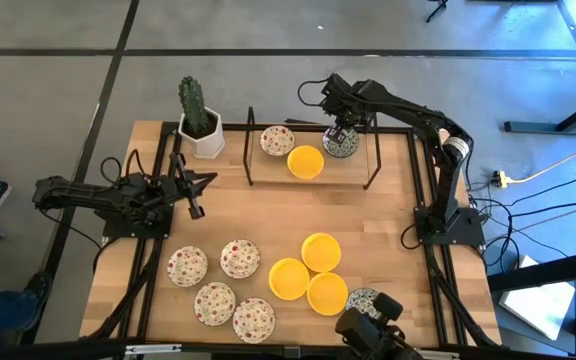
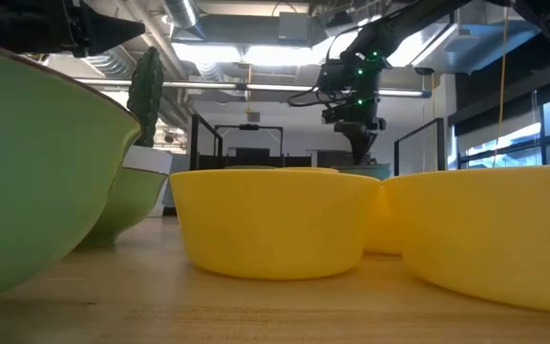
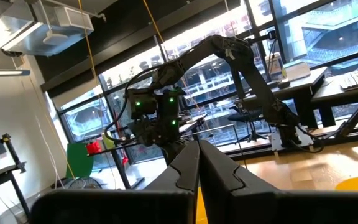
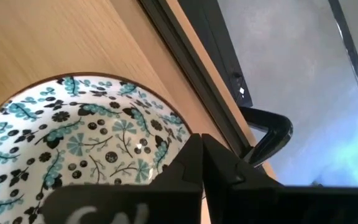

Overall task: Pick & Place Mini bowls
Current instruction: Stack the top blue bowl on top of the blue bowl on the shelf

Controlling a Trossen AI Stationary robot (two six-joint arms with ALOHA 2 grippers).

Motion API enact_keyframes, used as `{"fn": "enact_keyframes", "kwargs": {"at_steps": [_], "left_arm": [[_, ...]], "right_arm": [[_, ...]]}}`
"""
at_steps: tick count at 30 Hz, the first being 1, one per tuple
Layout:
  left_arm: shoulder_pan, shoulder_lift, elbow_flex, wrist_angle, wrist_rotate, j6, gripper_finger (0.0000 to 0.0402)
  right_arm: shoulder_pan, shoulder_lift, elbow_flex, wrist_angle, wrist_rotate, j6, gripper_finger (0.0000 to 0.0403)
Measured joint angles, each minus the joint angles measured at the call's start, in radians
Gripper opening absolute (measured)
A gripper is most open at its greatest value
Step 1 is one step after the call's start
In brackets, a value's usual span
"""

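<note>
On the raised rack at the far side stand three mini bowls: a red-speckled one (image 1: 277,140), a yellow one (image 1: 305,161) and a green-patterned one (image 1: 343,148). My right gripper (image 1: 340,136) points down onto the green-patterned bowl (image 4: 73,143), shut at its rim. Near the front edge several red-speckled bowls (image 1: 239,258), three yellow bowls (image 1: 320,251) and one more green-patterned bowl (image 1: 365,298) rest on the table. My left gripper (image 1: 196,198) hovers shut and empty over the table's left side. My right gripper pinches the green-patterned bowl's rim (image 4: 180,124) on its far side, one finger (image 4: 182,171) inside the bowl and the other outside. The fingers come from above, pointing down. The bowl sits upright on the rack; whether its base touches the shelf is hidden.
A white pot with a green cactus (image 1: 199,122) stands at the far left corner beside the rack's black frame (image 1: 249,150). A camera mount (image 1: 373,325) sits at the near edge. Bare wood (image 1: 268,215) lies between the rack and the near bowls.
</note>
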Motion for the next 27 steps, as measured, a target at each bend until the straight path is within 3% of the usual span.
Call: {"fn": "enact_keyframes", "kwargs": {"at_steps": [27], "left_arm": [[0.0,0.0,0.0,0.0,0.0,0.0,0.0006]], "right_arm": [[-0.016,0.0,-0.001,-0.019,-0.002,0.003,0.0]]}}
